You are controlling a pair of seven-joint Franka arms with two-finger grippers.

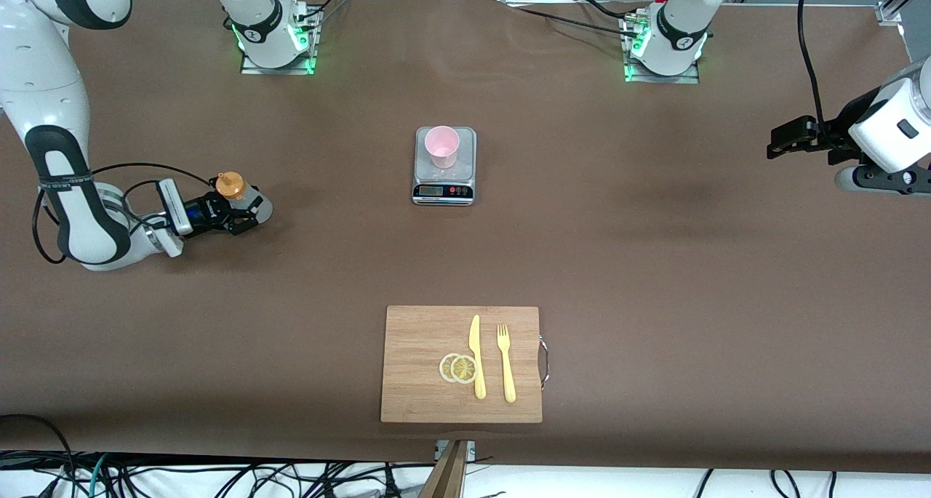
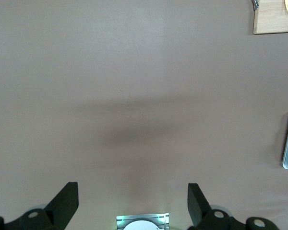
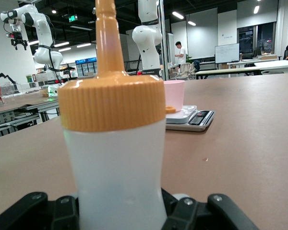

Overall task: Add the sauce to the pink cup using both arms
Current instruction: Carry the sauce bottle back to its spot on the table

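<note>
Two arms, one bottle: the right gripper (image 1: pixel 244 211) is closed around the sauce (image 1: pixel 240 196) low on its frosted body, at the right arm's end of the table. Bottle stands upright, orange cap and nozzle up; from the front view I can't tell if its base is touching the table or just off it.

Handling guess: soft-walled squeeze bottle, light, smooth plastic. Body hold is right, but too much clamp force likely pushes sauce out early. Cap and nozzle are poor grip points.

The pink cup (image 1: pixel 441 146) sits upright on the scale (image 1: pixel 444 167), mid-table, well apart from the bottle. Thin plastic, probably very light and easy to tip with a nozzle bump; the scale plate is not much wider than the cup.

The left gripper (image 2: pixel 133 203) hangs with fingers spread wide over bare table at the left arm's end, holding nothing, waiting.

Path from bottle to cup is bare tabletop. The cutting board (image 1: pixel 422 382) with knife (image 1: pixel 476 356), fork (image 1: pixel 505 363) and lemon slices (image 1: pixel 458 368) lies nearer the front camera than the scale, out of the way.
</note>
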